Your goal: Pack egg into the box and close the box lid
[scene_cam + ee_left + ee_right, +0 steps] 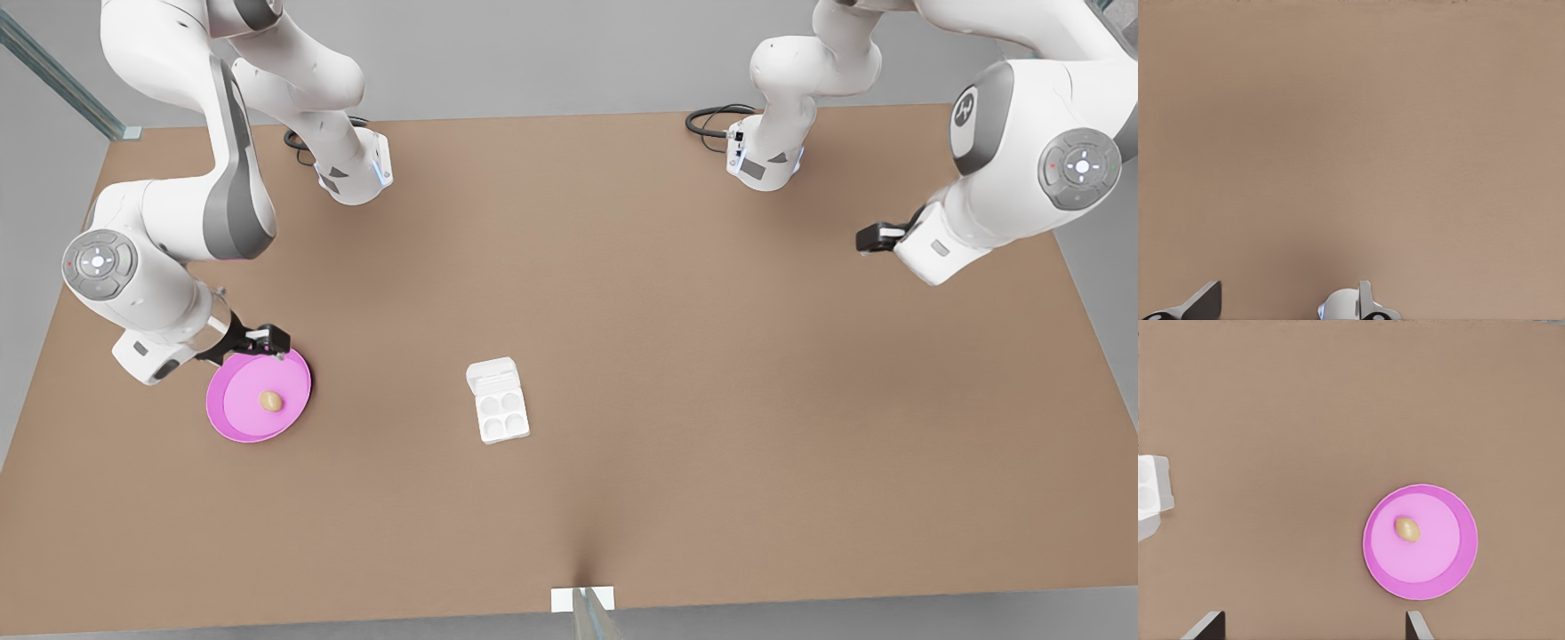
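The right gripper (267,342), fingers apart, hovers at the pink plate (233,418) near the desk's (622,311) front-view left edge, not yet lined up for the egg (271,401). The box (500,414) waits mid-desk, box lid (492,374) open; the left gripper (876,236), fingers spread, idles.
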Tool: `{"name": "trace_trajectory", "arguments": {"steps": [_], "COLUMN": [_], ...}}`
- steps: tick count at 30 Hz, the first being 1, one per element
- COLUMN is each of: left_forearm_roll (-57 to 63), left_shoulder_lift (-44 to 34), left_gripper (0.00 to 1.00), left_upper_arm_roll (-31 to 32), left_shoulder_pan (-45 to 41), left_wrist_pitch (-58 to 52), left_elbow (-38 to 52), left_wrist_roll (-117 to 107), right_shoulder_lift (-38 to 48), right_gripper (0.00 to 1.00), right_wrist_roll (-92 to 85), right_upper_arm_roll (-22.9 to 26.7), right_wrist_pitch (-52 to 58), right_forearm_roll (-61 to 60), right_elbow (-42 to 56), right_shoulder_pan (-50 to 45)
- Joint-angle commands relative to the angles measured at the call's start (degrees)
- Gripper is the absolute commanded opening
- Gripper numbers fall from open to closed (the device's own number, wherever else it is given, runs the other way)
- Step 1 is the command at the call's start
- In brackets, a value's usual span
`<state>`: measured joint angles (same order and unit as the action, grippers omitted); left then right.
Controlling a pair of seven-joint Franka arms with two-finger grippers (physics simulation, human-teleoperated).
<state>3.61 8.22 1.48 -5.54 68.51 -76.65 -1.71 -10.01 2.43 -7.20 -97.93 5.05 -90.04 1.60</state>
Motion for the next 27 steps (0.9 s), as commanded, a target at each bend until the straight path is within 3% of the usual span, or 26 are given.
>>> {"name": "trace_trajectory", "arguments": {"steps": [1,5,8,12,13,14,15,19,22,27], "left_forearm_roll": [0.26,0.26,0.26,0.26,0.26,0.17,0.26,0.26,0.26,0.26], "left_shoulder_lift": [0.22,0.22,0.22,0.3,0.3,0.3,0.22,0.3,0.3,0.3], "left_gripper": [1.0,1.0,1.0,1.0,1.0,1.0,1.0,1.0,1.0,1.0], "left_upper_arm_roll": [0.01,0.1,0.19,0.19,0.19,0.19,0.19,0.27,0.27,0.27], "left_shoulder_pan": [-0.08,-0.26,-0.26,-0.26,-0.34,-0.34,-0.34,-0.34,-0.34,-0.34], "left_wrist_pitch": [3.74,3.65,3.65,3.65,3.65,3.65,3.65,3.65,3.65,3.74], "left_elbow": [0.0,0.0,0.0,0.0,0.0,0.0,0.0,0.0,0.0,0.0], "left_wrist_roll": [-0.84,-0.84,-0.84,-0.75,-0.75,-0.75,-0.75,-0.75,-0.75,-0.75], "right_shoulder_lift": [0.08,-12.58,-21.63,-28.31,-28.4,-26.31,-17.95,-2.04,-1.86,-8.71], "right_gripper": [1.0,1.0,1.0,1.0,1.0,1.0,1.0,1.0,1.0,1.0], "right_wrist_roll": [1.26,1.09,0.82,0.82,0.65,0.56,1.08,0.65,0.47,0.82], "right_upper_arm_roll": [-0.01,-0.01,0.25,0.34,0.25,-0.09,-0.54,-3.79,-3.79,-3.79], "right_wrist_pitch": [-0.78,0.89,-16.32,-26.0,-27.84,-36.51,-43.67,-43.84,-52.18,-53.07], "right_forearm_roll": [-0.04,-0.48,1.55,2.6,2.6,2.51,2.42,2.25,2.07,2.07], "right_elbow": [0.22,1.18,1.18,0.66,-1.1,-10.29,-20.69,-31.16,-35.99,-35.99], "right_shoulder_pan": [-0.46,0.34,1.92,4.55,5.08,6.04,6.93,7.1,7.1,6.14]}}
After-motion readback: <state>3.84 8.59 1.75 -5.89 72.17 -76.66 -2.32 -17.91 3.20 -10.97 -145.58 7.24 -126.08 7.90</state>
